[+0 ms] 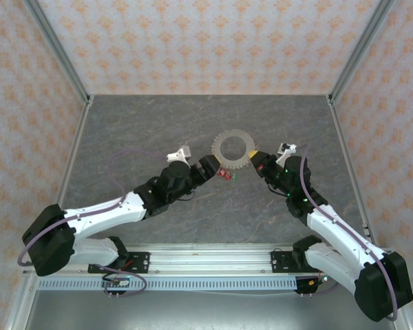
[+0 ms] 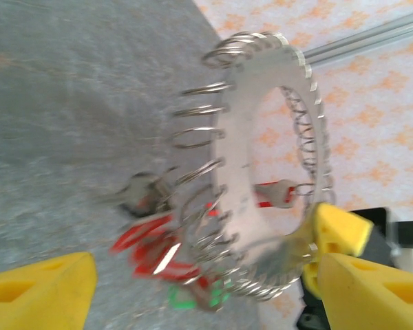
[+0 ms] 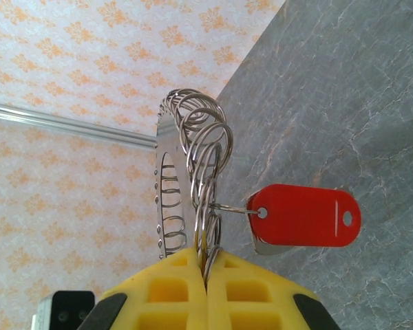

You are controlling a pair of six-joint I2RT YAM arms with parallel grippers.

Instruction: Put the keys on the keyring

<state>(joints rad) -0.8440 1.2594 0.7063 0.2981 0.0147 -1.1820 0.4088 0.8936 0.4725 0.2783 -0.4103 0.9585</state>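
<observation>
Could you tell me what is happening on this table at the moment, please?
The right claw is shut on the rim of the flat grey metal keyring with wire loops round its edge. One red-tagged key already hangs from a loop. The left claw is open, close to the ring, by a cluster of small red and green keys.

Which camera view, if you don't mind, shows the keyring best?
Top view: the keyring shows face-on, whole rim visible. Left wrist shows it close, oblique, blurred; right wrist edge-on, clamped by the right gripper.
</observation>
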